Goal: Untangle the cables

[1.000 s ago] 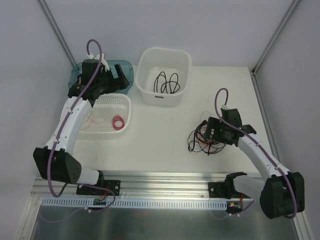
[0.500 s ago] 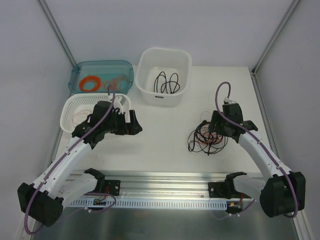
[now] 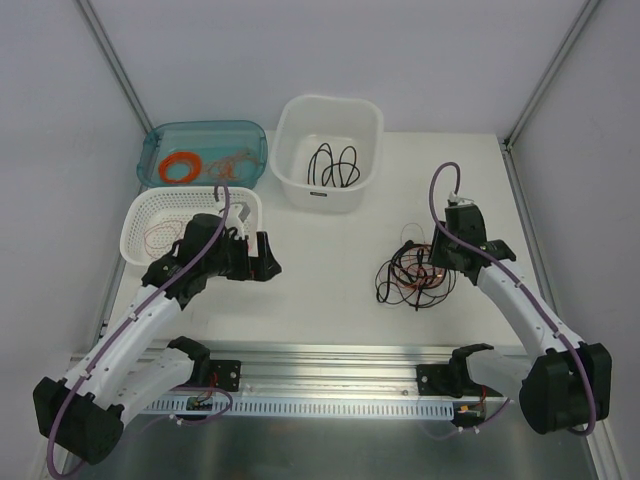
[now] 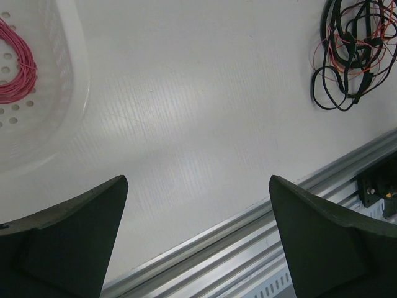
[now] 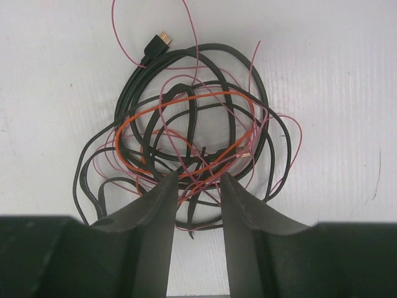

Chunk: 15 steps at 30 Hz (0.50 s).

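Cables (image 5: 186,143): a loose tangle of black, orange and thin pink-red wire lying flat on the table (image 3: 330,290); directly under and ahead of the right gripper (image 5: 197,181); a black lead with a gold plug (image 5: 162,38) strays out at the far side.
Right gripper: fingers (image 5: 160,205) narrowed to a slim gap, tips over the near edge of the heap where orange and pink strands cross; whether a strand is actually pinched I cannot tell; the placement suggests it is after one wire to draw out of the heap.
Left gripper (image 4: 198,205): fingers (image 4: 68,217) spread wide, holding nothing; bare table below it; the cables are well off to its far right, a white basket (image 4: 68,81) with a pink coil (image 4: 18,65) to its left; likely heading over to steady the heap.
Bins: a white tub (image 3: 328,150) with black cable and a blue tray (image 3: 205,132) with an orange ring sit beyond both hands; probably where separated cables go.
Risk: the thin strands lace through the black loops, so lifting one may drag the whole heap.
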Motion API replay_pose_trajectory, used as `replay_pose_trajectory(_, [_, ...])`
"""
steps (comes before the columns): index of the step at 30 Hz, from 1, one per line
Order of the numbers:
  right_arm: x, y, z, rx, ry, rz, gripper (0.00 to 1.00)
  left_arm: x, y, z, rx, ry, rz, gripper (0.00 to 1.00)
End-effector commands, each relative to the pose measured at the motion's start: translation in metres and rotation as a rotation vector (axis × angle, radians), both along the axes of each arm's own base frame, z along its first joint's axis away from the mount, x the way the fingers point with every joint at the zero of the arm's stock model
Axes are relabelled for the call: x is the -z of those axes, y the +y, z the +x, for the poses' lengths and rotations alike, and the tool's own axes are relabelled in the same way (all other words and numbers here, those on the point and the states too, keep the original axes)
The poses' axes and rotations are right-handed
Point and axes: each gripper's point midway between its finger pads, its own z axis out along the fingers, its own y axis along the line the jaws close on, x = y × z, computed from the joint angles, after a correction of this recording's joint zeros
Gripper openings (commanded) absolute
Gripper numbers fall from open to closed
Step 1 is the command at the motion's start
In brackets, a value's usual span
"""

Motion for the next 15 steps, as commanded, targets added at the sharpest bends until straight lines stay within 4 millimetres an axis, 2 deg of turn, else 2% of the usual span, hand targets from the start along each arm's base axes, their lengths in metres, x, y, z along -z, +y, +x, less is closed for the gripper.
replay_pose_trajectory(1, [-0.016,-0.003,0.008,0.022,-0.076,-0.002,0.33,-0.001,0.0,-0.004,0.067,-0.057,0.023,0.99])
replay_pose_trajectory(5, [-0.033,0.002,0.006,-0.009,-0.093,0.014,0.1,0.0,0.001,-0.005,0.112,-0.088,0.05,0.99])
replay_pose_trajectory(8, [-0.052,0.006,0.007,-0.031,-0.117,0.026,0.01,0.004,0.002,-0.003,0.127,-0.094,0.076,0.99])
replay_pose_trajectory(10, [-0.065,0.01,0.006,-0.058,-0.137,0.038,0.01,0.008,0.003,-0.001,0.124,-0.097,0.085,0.99])
replay_pose_trajectory(13, [-0.102,0.017,0.008,-0.098,-0.187,0.059,0.01,0.014,0.003,-0.001,0.124,-0.102,0.083,0.99])
replay_pose_trajectory(14, [-0.126,0.019,0.009,-0.115,-0.221,0.07,0.01,0.016,0.003,-0.001,0.124,-0.103,0.083,0.99])
replay_pose_trajectory(15, [-0.141,0.022,0.01,-0.132,-0.245,0.079,0.01,0.014,0.004,0.0,0.121,-0.109,0.082,0.99])
